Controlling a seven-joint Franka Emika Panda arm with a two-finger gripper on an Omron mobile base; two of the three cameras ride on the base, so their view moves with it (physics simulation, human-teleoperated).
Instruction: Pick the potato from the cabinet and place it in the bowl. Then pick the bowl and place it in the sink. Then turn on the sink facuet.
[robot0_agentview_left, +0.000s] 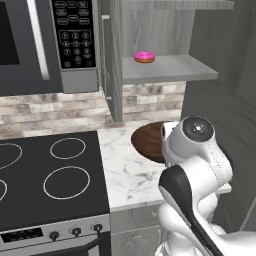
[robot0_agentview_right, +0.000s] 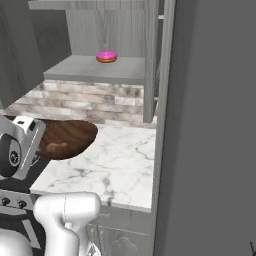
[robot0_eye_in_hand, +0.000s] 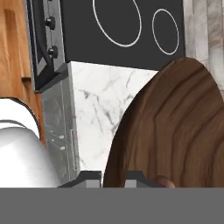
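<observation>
Now arm folded low over marble counter (robot0_agentview_left: 125, 172); jaws clamped on bowl (robot0_eye_in_hand: 175, 131) rim, potato (robot0_eye_in_hand: 164, 181) inside.

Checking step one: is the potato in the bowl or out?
In. The right base view shows a tan lump, the potato, inside the bowl held above the counter; the shelf holds a doughnut.

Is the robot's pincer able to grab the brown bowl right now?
Probably yes. The pincer is shut right at the rim of the bowl, seemingly gripping it already, with nothing in between.
</observation>
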